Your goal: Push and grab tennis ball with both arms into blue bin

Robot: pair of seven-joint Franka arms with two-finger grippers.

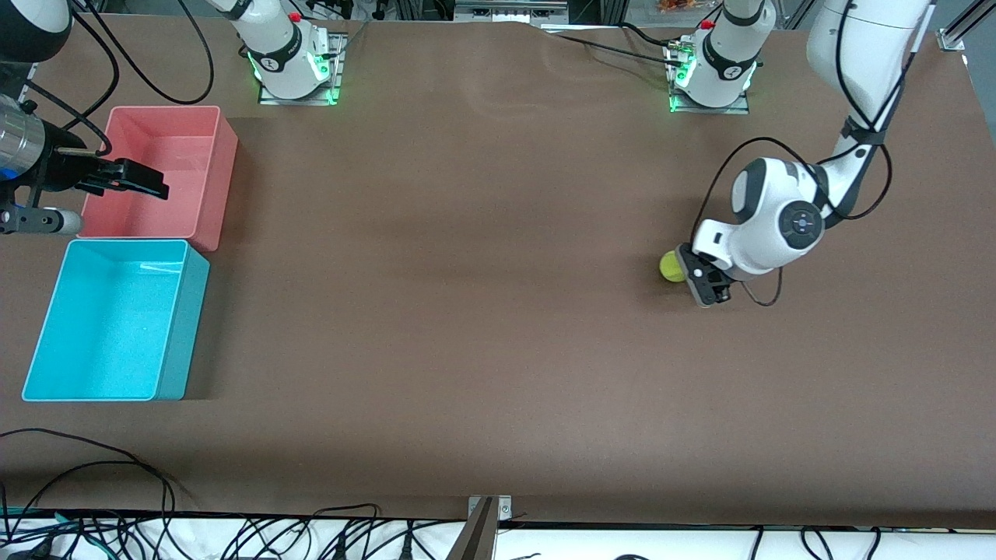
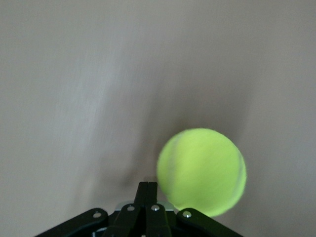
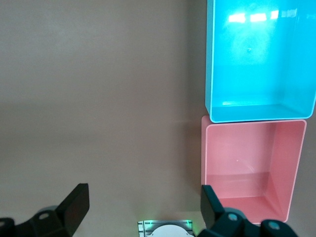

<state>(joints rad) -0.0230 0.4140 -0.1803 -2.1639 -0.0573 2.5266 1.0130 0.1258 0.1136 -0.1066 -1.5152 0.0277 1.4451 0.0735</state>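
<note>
The tennis ball (image 1: 670,266) lies on the brown table toward the left arm's end. My left gripper (image 1: 706,291) is low at the table right beside the ball, fingers shut and empty. In the left wrist view the ball (image 2: 201,172) sits just beside the closed fingertips (image 2: 148,186), not between them. The blue bin (image 1: 184,327) stands empty at the right arm's end, nearer the front camera than the pink bin. My right gripper (image 1: 146,180) hangs open and empty over the pink bin's edge. The right wrist view shows its spread gripper (image 3: 143,206) and the blue bin (image 3: 213,74).
The pink-red bin (image 1: 221,167) stands empty, touching the blue bin, and also shows in the right wrist view (image 3: 207,163). The arm bases (image 1: 294,71) (image 1: 712,78) are at the table's far edge. Cables lie along the near edge (image 1: 233,533).
</note>
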